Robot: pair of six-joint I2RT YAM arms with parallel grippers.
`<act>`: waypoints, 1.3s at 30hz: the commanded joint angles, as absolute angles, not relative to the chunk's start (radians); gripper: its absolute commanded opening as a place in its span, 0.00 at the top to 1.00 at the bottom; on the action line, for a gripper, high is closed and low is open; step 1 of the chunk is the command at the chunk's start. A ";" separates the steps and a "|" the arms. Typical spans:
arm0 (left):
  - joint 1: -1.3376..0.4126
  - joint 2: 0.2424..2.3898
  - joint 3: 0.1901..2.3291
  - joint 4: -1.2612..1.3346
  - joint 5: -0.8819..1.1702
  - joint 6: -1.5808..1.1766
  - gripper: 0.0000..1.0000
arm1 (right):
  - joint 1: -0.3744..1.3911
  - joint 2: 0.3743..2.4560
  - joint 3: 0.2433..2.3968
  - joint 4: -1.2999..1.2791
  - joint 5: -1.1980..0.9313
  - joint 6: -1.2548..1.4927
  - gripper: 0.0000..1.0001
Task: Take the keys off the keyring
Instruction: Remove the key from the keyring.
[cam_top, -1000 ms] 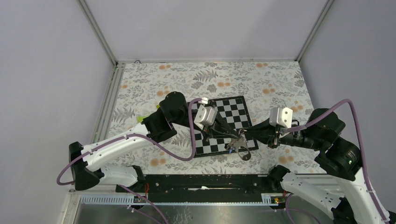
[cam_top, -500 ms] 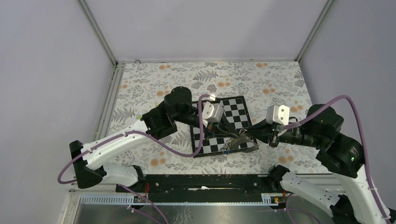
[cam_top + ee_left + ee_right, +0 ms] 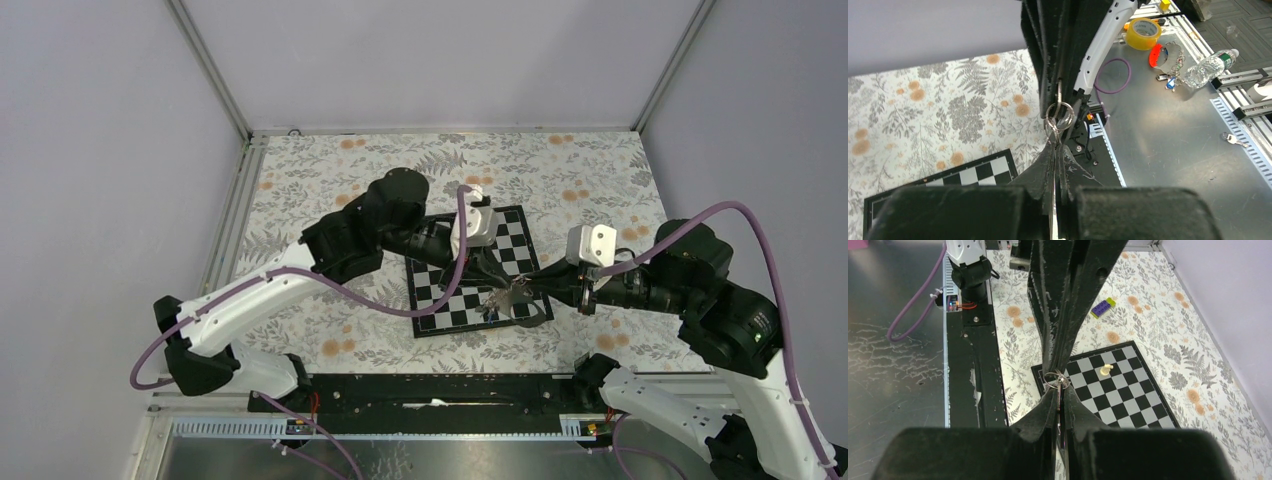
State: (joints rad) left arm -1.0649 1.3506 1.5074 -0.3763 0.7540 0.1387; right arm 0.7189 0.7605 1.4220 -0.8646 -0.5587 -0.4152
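Floral tabletop (image 3: 330,190), chessboard (image 3: 440,300) at centre. From the left, your left claw (image 3: 1055,146) is clamped tight on the keys (image 3: 1052,131). The keyring (image 3: 1059,112) sits just right of it, over the board's near right corner, pinched by your right claw (image 3: 1060,392). The tips face along one line, so I'd judge the separating pull runs left-right.

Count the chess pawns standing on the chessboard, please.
1. The pale pawn stands upright on the chessboard, near its edge facing the purple-and-green brick, in the right wrist view. Part of the board is covered, so others may be hidden.
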 commanded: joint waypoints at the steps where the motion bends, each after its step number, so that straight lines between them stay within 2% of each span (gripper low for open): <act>1: -1.027 1.423 1.629 -0.485 0.654 0.156 1.00 | 0.725 0.771 1.456 -0.829 -0.651 -0.400 1.00; 17: -1.011 1.413 1.702 -0.617 0.695 0.323 1.00 | 0.725 0.796 1.426 -0.832 -0.689 -0.369 1.00; 23: -1.011 1.355 1.615 -0.524 0.733 0.393 1.00 | 0.725 0.800 1.414 -0.803 -0.726 -0.335 1.00; 28: -1.012 1.289 1.528 -0.416 0.676 0.390 0.99 | 0.726 0.797 1.412 -0.779 -0.730 -0.307 1.00; 31: -1.011 1.227 1.454 -0.314 0.570 0.344 0.94 | 0.726 0.791 1.401 -0.746 -0.707 -0.276 1.00; 36: -1.012 1.097 1.312 -0.098 0.308 0.245 0.64 | 0.726 0.807 1.399 -0.701 -0.628 -0.193 1.00; 39: -1.009 1.034 1.264 -0.017 0.173 0.213 0.54 | 0.725 0.821 1.397 -0.699 -0.602 -0.167 1.00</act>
